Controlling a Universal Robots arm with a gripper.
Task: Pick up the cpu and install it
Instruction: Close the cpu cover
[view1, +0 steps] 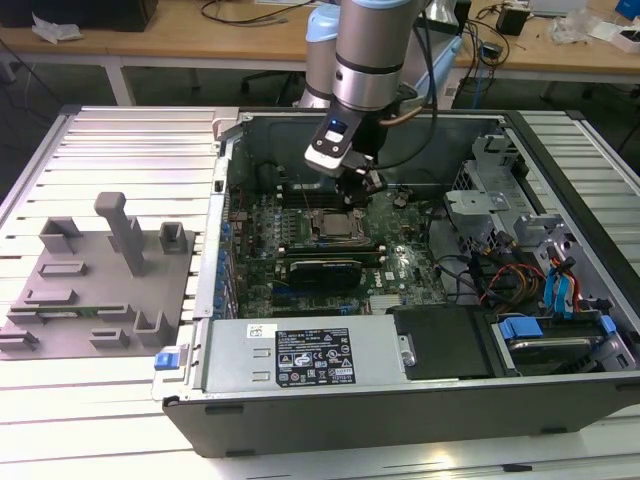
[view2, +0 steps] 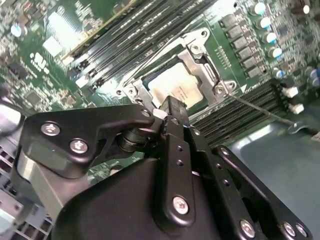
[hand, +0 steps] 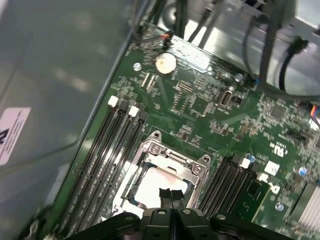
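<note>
Status, near to far.

Near wall of the computer case (view1: 400, 415): long silver box (view1: 305, 358), not involved. The grey tray (view1: 95, 285) sits on the tabletop (view1: 120, 150) toward the edge at the exterior view's left, well apart from the arm (view1: 375, 50).

Mid-case, toward the far wall: the cpu (view1: 335, 226) lies flat inside the socket frame (view1: 312, 212) on the green board. The second wrist view shows the cpu (view2: 172, 85) pale side up, with the frame's metal rim (view2: 200, 62) around it. It looks square to the frame as far as I can judge.

My read: pick and place are done. Retention is unconfirmed. A thin metal lever (view2: 260, 109) runs out past one corner of the frame, and I can't tell whether it is latched. I'd call the task mostly done, with lock-down open.

The end effector (view1: 360, 188) hangs right over the socket. In the first wrist view the end effector (hand: 171, 194) is clenched, fingers pressed together with nothing between them. The tips sit over the cpu (hand: 152, 186) near one edge. I can't tell whether they touch it or are just above it.

Beyond that, the arm rises over the case's far wall.
</note>
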